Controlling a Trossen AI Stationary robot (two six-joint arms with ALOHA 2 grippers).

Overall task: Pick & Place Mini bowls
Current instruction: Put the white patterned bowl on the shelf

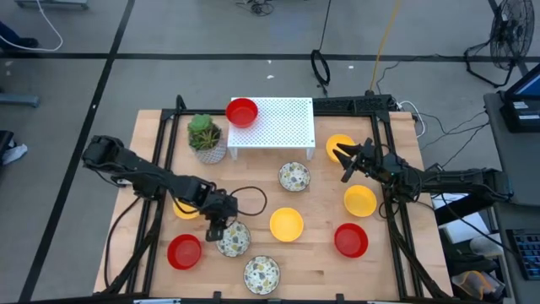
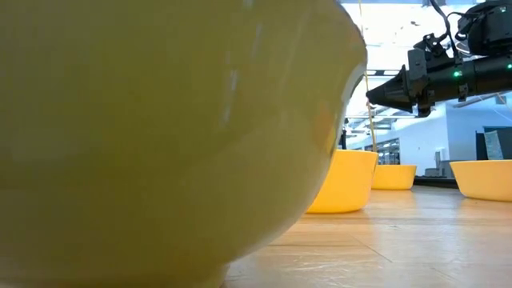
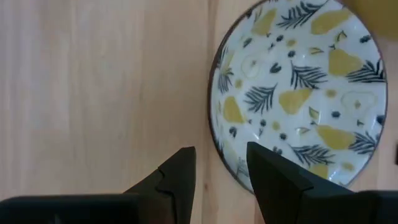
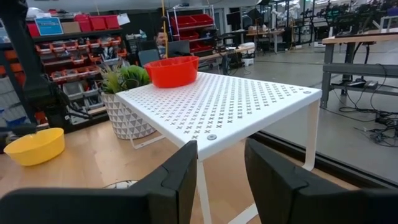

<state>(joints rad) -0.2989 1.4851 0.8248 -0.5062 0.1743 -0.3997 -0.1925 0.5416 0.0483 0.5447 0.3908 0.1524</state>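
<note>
The white perforated metal rack [image 1: 272, 124] at the back of the wooden table [image 1: 388, 266] serves as the landmark. One plain red mini bowl [image 1: 242, 111] already sits on the rack's left end, so by my judgement one placement is done, if the rack is indeed where the bowls go.

Everything else is still on the table in front of or beside the rack:
- a patterned white bowl with yellow pears and dark leaves [image 1: 294, 176] just in front of the rack
- a plain yellow bowl [image 1: 286, 224] farther forward
- two more patterned bowls [image 1: 234, 238] [image 1: 261, 274] toward the front edge
- red bowls at front left [image 1: 184, 251] and front right [image 1: 351, 240]
- yellow bowls to the rack's right [image 1: 340, 146] [image 1: 360, 201]
- another yellow one partly hidden under the left arm [image 1: 185, 208]

The green plant in its pale patterned pot [image 1: 206, 138] stands just left of the rack.

The left gripper [image 1: 217, 228] hangs low, well in front of the rack, over the edge of a patterned bowl; in the left wrist view its jaws stand narrowly apart with the rim [image 3: 216, 118] between them, empty, not yet gripping. The right gripper [image 1: 345, 160] hovers to the rack's right, facing it, jaws parted and holding nothing. Most of the task remains.
</note>
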